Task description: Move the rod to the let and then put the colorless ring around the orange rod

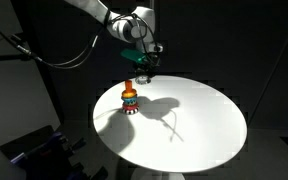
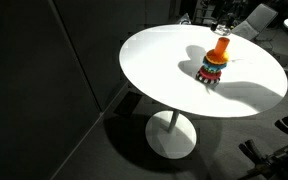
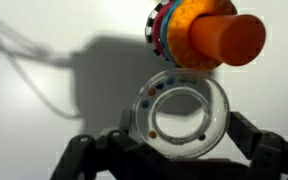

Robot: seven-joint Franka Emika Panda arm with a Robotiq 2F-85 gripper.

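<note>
The gripper (image 3: 180, 140) holds the clear ring (image 3: 147, 112) between its two fingers. It holds the ring flat, so the hole can slip over the orange rod (image 3: 222, 36) close by. The rod stands on the table (image 1: 209, 115).

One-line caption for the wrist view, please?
Gripper holds the clear beaded ring close to the orange rod and its stacked coloured rings, above the white table.
</note>
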